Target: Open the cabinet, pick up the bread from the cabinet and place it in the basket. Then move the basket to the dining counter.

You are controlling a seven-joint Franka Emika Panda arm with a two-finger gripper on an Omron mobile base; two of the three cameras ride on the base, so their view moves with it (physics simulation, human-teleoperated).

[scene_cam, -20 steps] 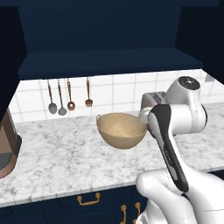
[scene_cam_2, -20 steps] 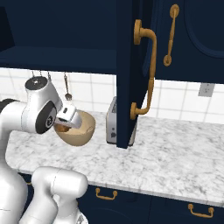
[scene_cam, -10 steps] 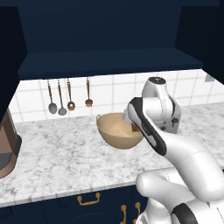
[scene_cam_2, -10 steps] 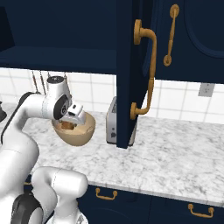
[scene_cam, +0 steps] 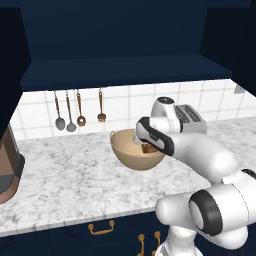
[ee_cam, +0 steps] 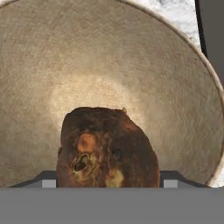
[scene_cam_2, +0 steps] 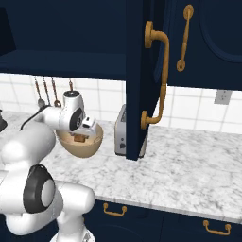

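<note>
- The hand [scene_cam: 148,148] reaches down into the basket [scene_cam: 131,156], which stands on the marbled bench [scene_cam: 75,185] below the open cabinet [scene_cam_2: 142,71].
- The bread [ee_cam: 107,148] sits between the two fingers, close against the camera in the hand view, with the basket's pale inner wall behind it.
- The fingers stand wide, one at each side of the bread; it looks gripped, though the contact itself is hidden at the lower edge, so I cannot be sure.
- From the right base view the bread [scene_cam_2: 79,138] shows as a small brown lump just under the hand [scene_cam_2: 81,134], inside the basket's [scene_cam_2: 90,146] rim.
- The cabinet door [scene_cam_2: 144,80] hangs open, its brass handle [scene_cam_2: 158,80] facing the camera; a toaster [scene_cam_2: 121,137] stands just beside the basket, partly behind the door.
- Four utensils [scene_cam: 79,110] hang on the tiled wall behind the basket.
- A brown appliance [scene_cam: 7,170] sits at the bench's left end, well apart from the basket.
</note>
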